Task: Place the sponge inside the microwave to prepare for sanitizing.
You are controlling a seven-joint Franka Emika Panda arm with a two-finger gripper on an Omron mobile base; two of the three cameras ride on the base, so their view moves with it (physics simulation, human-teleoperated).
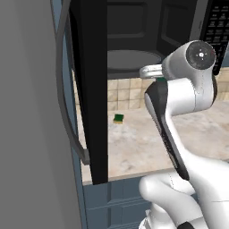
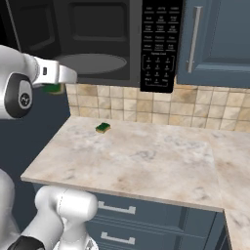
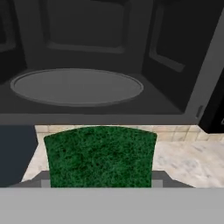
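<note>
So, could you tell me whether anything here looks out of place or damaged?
Nothing looks damaged or spilled. The large black microwave hangs open, its round turntable bare; a small dark green sponge lies on the marble counter.

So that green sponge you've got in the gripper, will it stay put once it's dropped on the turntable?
Probably. The sponge looks flat and blocky, so it should land on a face, not roll. It is likely light and soft, so the gripper may be squashing it slightly. The turntable looks flat and wide, with the microwave open.
</note>
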